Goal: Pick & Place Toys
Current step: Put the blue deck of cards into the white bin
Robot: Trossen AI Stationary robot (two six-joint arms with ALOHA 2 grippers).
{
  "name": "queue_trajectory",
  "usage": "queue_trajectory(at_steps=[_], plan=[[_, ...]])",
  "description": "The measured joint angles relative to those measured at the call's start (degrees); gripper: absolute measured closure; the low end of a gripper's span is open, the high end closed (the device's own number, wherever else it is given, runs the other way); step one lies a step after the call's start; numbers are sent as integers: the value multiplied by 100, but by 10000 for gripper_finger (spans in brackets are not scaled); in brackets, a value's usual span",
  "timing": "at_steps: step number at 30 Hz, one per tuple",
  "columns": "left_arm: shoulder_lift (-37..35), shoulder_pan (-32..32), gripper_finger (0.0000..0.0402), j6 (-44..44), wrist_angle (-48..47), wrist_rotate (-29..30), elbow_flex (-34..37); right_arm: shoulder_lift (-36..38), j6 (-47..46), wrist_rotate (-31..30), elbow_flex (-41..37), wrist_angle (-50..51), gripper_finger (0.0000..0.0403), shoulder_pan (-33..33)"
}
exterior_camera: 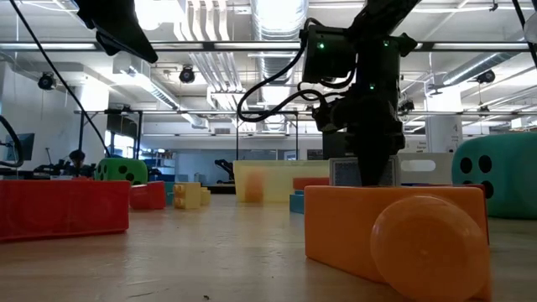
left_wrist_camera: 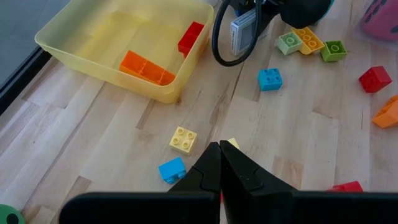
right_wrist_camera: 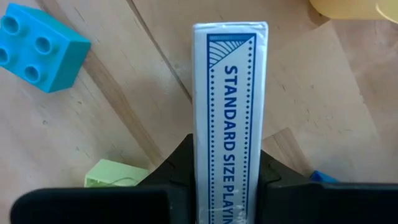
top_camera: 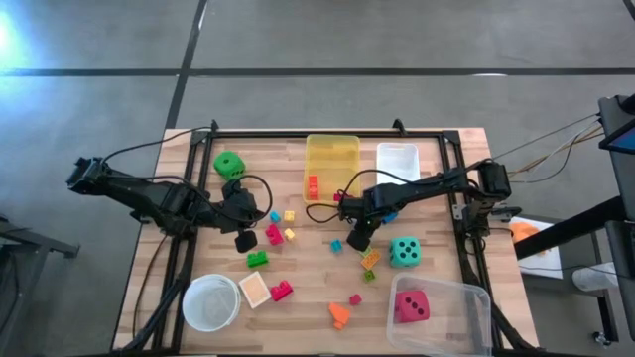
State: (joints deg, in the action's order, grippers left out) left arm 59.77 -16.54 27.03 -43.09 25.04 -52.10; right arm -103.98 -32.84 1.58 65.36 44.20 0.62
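Small plastic blocks lie scattered on the wooden table: green (top_camera: 257,259), red (top_camera: 281,291), orange (top_camera: 339,314), yellow (left_wrist_camera: 183,139) and blue (left_wrist_camera: 270,78). The green die (top_camera: 229,164) sits at the far left and the teal die (top_camera: 404,252) right of centre. The pink-red die (top_camera: 412,305) lies in the clear bin (top_camera: 466,297). My right gripper (top_camera: 359,236) at mid-table is shut on a blue-and-white playing-card box (right_wrist_camera: 229,112). My left gripper (left_wrist_camera: 220,168) hangs shut and empty above the blocks, left of centre. My right gripper pinches the card box between its two fingers, one on each broad face (right_wrist_camera: 200,155), the narrow printed side facing the wrist camera. The fingers come from above, pointing down, across the box's length. The box is on its side between them, not on end; whether its lower edge (right_wrist_camera: 230,31) touches the table, I cannot tell.
At the far edge, a yellow bin (top_camera: 331,149) holds a red and an orange block (left_wrist_camera: 146,67), with a white bin (top_camera: 398,161) beside it. A white bowl (top_camera: 210,301) stands near left. A blue block (right_wrist_camera: 38,56) and a light green one (right_wrist_camera: 115,174) lie close to the card box.
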Motion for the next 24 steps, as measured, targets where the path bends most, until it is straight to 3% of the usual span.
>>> queue_trajectory(at_steps=[8, 24], plan=[[0, 0, 401, 0, 0, 0, 2, 173, 9, 57, 101, 301, 345, -2], [0, -2, 401, 0, 0, 0, 0, 913, 65, -392, 1446, 1899, 345, -24]])
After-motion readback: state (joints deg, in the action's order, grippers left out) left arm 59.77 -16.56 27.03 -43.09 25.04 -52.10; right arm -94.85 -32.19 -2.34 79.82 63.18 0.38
